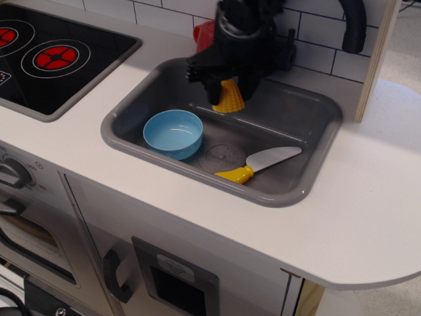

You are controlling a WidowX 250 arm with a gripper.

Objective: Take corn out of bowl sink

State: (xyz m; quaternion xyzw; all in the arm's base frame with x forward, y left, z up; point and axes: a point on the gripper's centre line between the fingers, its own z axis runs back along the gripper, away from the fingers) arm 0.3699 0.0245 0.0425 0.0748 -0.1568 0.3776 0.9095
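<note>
Toy kitchen: sink (309, 191), stovetop (79, 39), tiled wall (316, 33).
</note>
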